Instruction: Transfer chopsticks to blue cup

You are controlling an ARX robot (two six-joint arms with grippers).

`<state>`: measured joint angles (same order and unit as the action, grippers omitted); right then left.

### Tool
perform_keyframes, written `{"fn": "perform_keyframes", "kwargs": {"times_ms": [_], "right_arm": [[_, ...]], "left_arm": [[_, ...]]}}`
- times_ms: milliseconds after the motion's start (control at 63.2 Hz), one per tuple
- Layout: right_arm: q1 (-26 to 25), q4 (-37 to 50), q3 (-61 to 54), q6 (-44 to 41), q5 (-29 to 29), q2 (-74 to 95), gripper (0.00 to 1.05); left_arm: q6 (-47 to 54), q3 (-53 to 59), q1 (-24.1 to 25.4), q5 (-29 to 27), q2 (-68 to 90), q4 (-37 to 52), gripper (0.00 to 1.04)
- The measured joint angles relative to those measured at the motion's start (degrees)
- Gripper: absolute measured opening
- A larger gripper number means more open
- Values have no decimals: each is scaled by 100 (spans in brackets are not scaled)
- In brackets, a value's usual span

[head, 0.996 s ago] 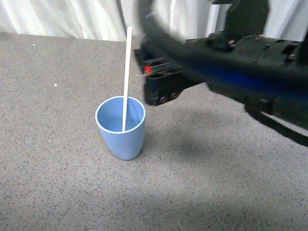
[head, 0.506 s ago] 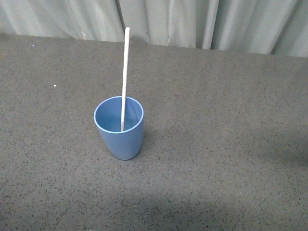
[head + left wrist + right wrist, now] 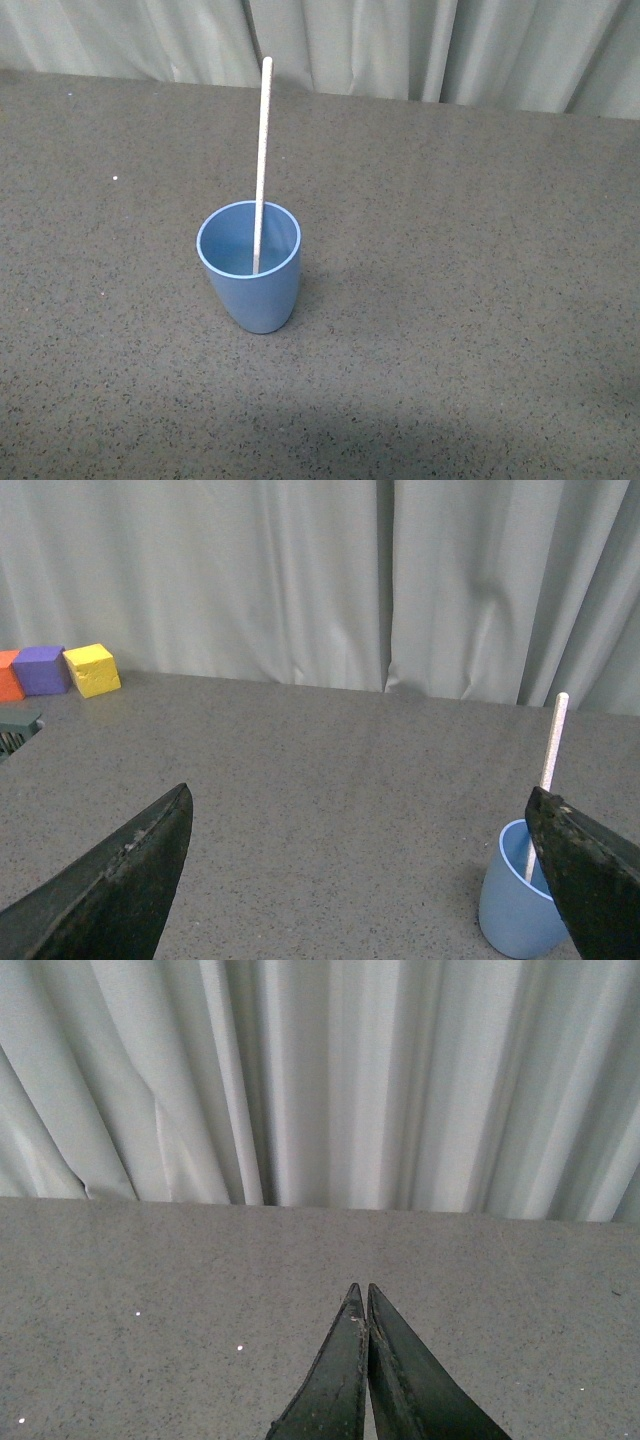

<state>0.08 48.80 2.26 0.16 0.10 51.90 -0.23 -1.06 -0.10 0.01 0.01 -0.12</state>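
Front view: the blue cup stands upright on the grey speckled desk, a bit left of the middle. The chopsticks, one pale stick, stand inside it, nearly upright, w/ the lower end down in the cup and more than half rising above the rim. We cannot tell if the stick touches the far rim. A pale curtain closes the far edge.

Left wrist view: the left tool is spread wide w/ nothing between its dark fingers. Both fingers are cut off by the pic's edge. One finger covers part of the cup's side, and the cup's wall hides the stick's lower part. Far off, by the curtain, a yellow block, a purple block and an orange block sit side by side; the orange one is cut off. A dark thing shows at the same edge, too little to identify.

Right wrist view: the right tool is closed, tips pressed together, holding nothing. Beyond it are only desk & curtain.
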Motion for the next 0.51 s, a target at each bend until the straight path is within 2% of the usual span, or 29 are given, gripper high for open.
{"fn": "perform_keyframes", "kwargs": {"times_ms": [506], "right_arm": [[0,-2100,-201,0,-2,-2385,1]], "left_arm": [[0,0,0,0,0,0,98]]}}
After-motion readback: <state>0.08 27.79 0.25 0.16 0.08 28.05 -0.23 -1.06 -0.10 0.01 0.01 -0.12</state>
